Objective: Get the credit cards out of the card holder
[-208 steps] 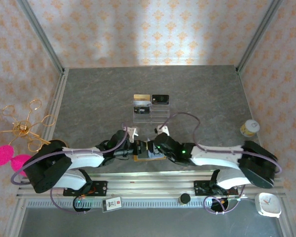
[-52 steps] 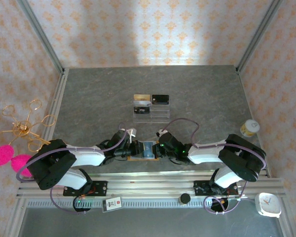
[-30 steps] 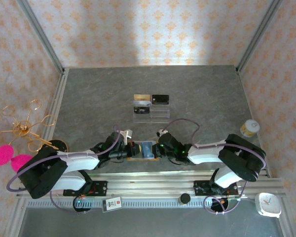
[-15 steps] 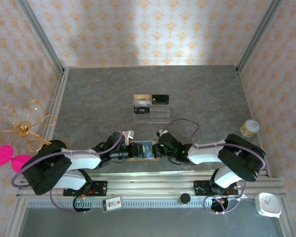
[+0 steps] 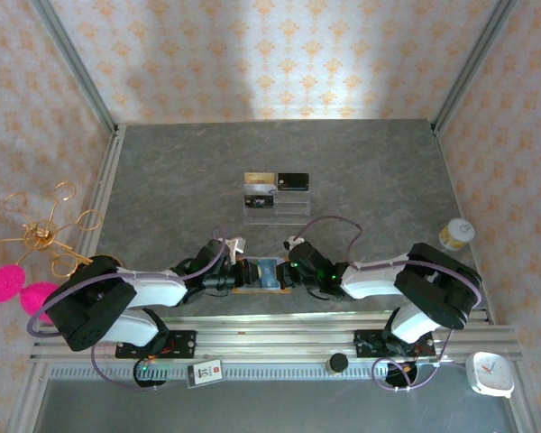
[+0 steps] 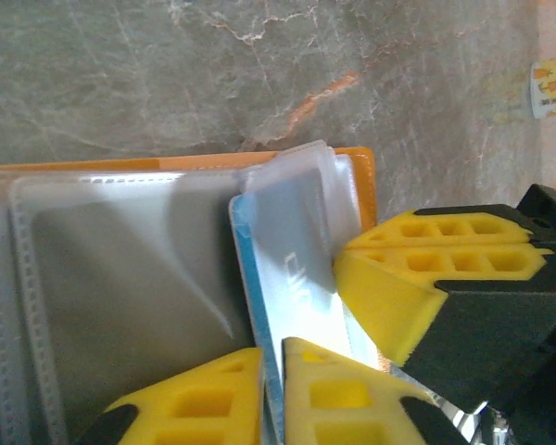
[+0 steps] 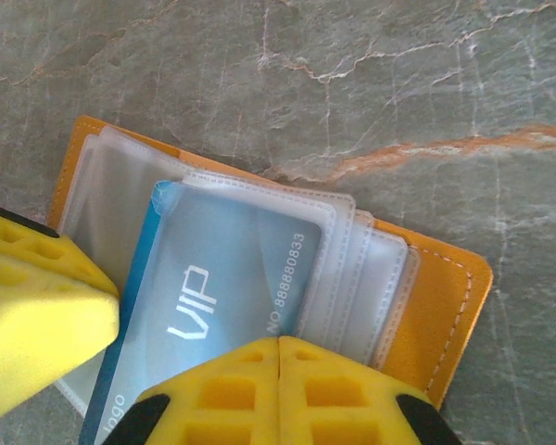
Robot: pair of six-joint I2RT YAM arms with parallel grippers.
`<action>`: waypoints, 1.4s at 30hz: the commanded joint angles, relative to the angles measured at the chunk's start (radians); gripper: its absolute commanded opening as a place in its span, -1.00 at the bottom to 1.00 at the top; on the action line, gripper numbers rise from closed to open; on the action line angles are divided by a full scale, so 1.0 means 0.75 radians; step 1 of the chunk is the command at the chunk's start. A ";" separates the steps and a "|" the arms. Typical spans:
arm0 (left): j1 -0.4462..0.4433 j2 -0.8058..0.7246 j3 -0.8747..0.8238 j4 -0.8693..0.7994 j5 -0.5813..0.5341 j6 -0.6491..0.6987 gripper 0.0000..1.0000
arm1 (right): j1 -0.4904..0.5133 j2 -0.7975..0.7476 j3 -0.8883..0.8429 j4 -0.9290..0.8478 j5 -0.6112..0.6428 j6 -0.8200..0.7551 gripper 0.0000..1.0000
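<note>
"VIP" printed on light blue plastic card (image 7: 213, 287), partly out of clear sleeve (image 7: 347, 264) in tan-orange leather card holder (image 7: 449, 297); left gripper (image 6: 273, 399) grasps card edge; right gripper (image 7: 278, 385) clenched, tips against sleeve

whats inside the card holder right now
A blue card marked VIP, part way out of a clear sleeve. The other sleeves look empty; anything under the card is covered.

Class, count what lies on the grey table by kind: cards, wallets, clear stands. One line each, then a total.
Cards: 4 (gold card, black card, dark card, light blue card)
Wallet: 1
Clear stand: 1
Total: 6
</note>
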 commanded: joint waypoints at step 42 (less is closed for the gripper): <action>-0.007 0.010 0.040 0.065 -0.068 0.094 -0.24 | 0.012 0.040 -0.042 -0.165 0.010 0.028 -0.71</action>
